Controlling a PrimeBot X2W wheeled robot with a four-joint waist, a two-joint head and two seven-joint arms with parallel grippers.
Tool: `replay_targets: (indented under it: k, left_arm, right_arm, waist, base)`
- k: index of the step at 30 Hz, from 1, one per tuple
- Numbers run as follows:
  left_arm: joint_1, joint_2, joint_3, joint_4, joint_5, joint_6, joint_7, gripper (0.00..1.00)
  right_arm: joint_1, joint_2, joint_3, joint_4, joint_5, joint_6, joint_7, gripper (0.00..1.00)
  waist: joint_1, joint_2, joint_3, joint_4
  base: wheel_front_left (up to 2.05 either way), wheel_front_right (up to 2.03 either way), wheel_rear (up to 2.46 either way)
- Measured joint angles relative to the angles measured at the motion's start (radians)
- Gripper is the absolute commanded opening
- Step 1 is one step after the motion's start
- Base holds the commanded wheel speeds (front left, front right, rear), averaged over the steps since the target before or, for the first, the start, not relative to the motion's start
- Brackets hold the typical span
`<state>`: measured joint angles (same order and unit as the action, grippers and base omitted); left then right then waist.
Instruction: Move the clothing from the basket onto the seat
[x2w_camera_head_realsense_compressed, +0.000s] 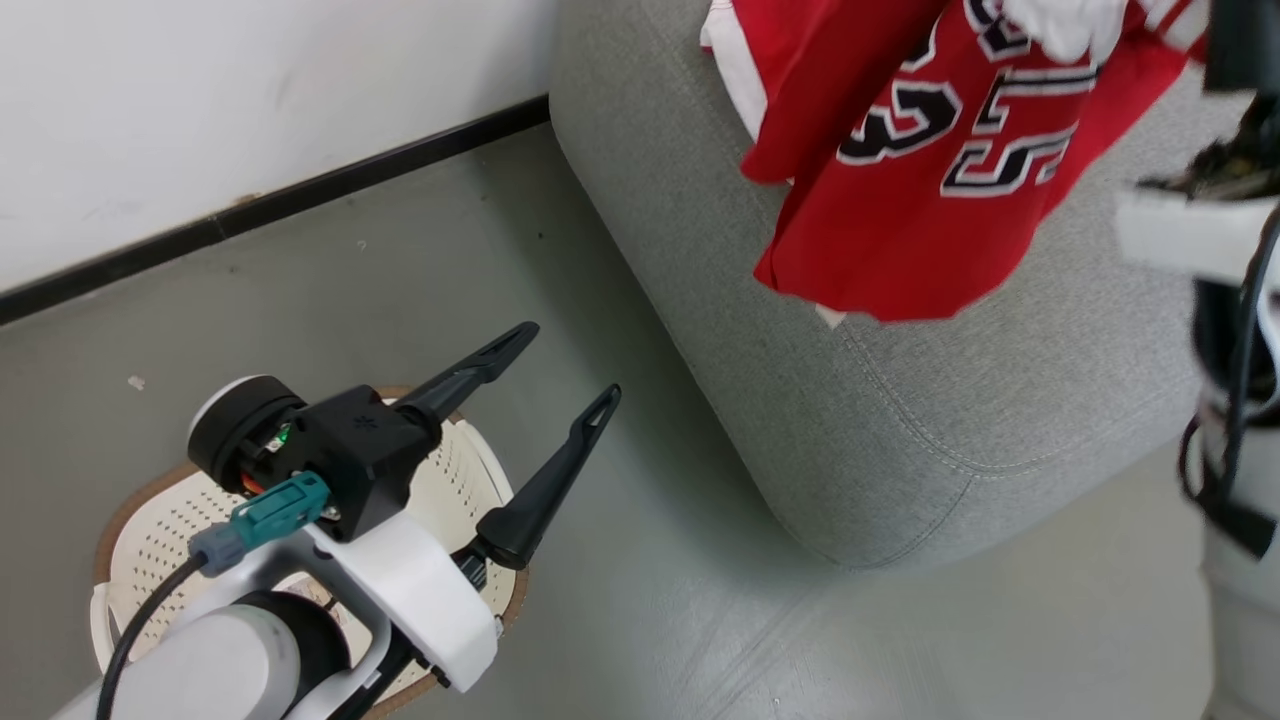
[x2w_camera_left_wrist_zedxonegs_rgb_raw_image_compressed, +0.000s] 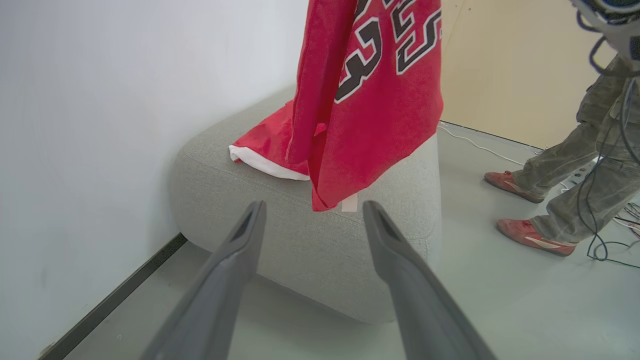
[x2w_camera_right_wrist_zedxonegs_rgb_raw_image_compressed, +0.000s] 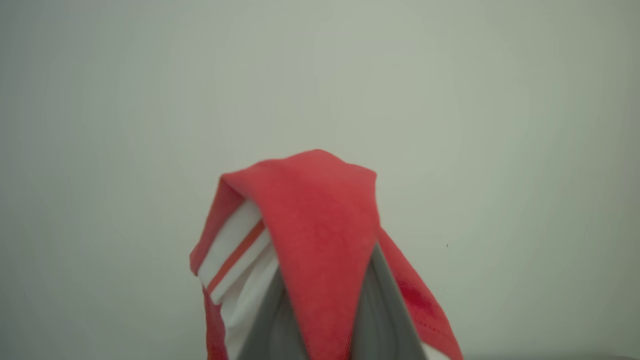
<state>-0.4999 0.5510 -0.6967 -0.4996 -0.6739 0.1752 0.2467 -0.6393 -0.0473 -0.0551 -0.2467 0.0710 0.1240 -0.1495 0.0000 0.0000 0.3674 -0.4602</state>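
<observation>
The red jersey (x2w_camera_head_realsense_compressed: 900, 200) with black-and-white numerals hangs partly in the air over the grey seat (x2w_camera_head_realsense_compressed: 900, 430). My right gripper (x2w_camera_right_wrist_zedxonegs_rgb_raw_image_compressed: 322, 250) is shut on a fold of the jersey (x2w_camera_right_wrist_zedxonegs_rgb_raw_image_compressed: 320, 210), which drapes over its fingertips. A white-trimmed edge of the jersey lies on the seat (x2w_camera_left_wrist_zedxonegs_rgb_raw_image_compressed: 300, 240) near the wall. My left gripper (x2w_camera_head_realsense_compressed: 565, 368) stands open and holds nothing, above the cream basket (x2w_camera_head_realsense_compressed: 160, 520) on the floor. The left arm hides much of the basket.
A white wall with a black skirting strip (x2w_camera_head_realsense_compressed: 270, 205) runs behind the basket and the seat. A person's legs and red shoes (x2w_camera_left_wrist_zedxonegs_rgb_raw_image_compressed: 530, 232) stand on the floor right of the seat, beside loose cables (x2w_camera_left_wrist_zedxonegs_rgb_raw_image_compressed: 607, 245). My right arm (x2w_camera_head_realsense_compressed: 1235, 300) rises at the right edge.
</observation>
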Motion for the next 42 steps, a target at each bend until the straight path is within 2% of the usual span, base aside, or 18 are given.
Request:
replay_targets:
  k: [2,5,9,15,19,28,31,36,42]
  left_arm:
    - [0.0,0.004,0.003,-0.005,0.0,0.002,0.0,1.0]
    - [0.002,0.021,0.011,-0.021,0.002,0.009,0.008,1.0]
    - [0.023,0.048,0.022,-0.042,0.006,0.016,0.017,1.0]
    - [0.037,0.079,0.037,-0.073,0.006,0.018,0.025,1.0]
    - [0.04,0.096,0.046,-0.088,0.006,0.018,0.026,1.0]
    - [0.044,0.128,0.076,-0.132,0.001,0.018,0.026,1.0]
    - [0.055,0.148,0.084,-0.139,-0.002,0.017,0.026,1.0]
    - [0.058,0.172,0.099,-0.165,-0.002,0.016,0.026,1.0]
    - [0.068,0.213,0.115,-0.171,-0.002,0.007,0.026,1.0]
  right_arm:
    - [-0.03,-0.01,-0.001,0.012,-0.009,0.0,0.018,0.0]
    - [-0.113,-0.065,-0.019,0.043,-0.029,0.0,0.059,0.0]
    - [-0.245,-0.21,-0.031,0.091,-0.137,0.0,0.125,0.0]
    - [-0.371,-0.273,-0.047,0.138,-0.154,0.001,0.181,0.0]
    - [-0.454,-0.29,-0.064,0.164,-0.154,0.001,0.209,0.0]
    - [-0.56,-0.369,-0.128,0.194,-0.218,0.001,0.256,0.0]
    - [-0.548,-0.355,-0.155,0.242,-0.24,0.001,0.281,0.0]
    - [-0.443,-0.289,-0.316,0.34,-0.267,0.001,0.332,0.0]
    - [-0.379,-0.153,-0.458,0.402,-0.269,0.001,0.367,0.0]
  waist:
    - [0.0,0.0,0.005,0.003]
    - [0.0,0.0,0.022,0.012]
    - [0.0,0.0,0.051,0.029]
    - [0.0,0.0,0.088,0.051]
    - [0.0,0.0,0.114,0.065]
    - [0.0,0.0,0.178,0.091]
    - [0.0,0.0,0.2,0.098]
    - [0.0,0.0,0.237,0.109]
    - [0.0,0.0,0.28,0.125]
  base:
    - [0.0,0.0,0.0]
    - [0.0,0.0,0.0]
    - [0.0,0.0,0.0]
    - [0.0,0.0,0.0]
    - [0.0,0.0,0.0]
    - [0.0,0.0,0.0]
    - [0.0,0.0,0.0]
    - [0.0,0.0,0.0]
    - [0.0,0.0,0.0]
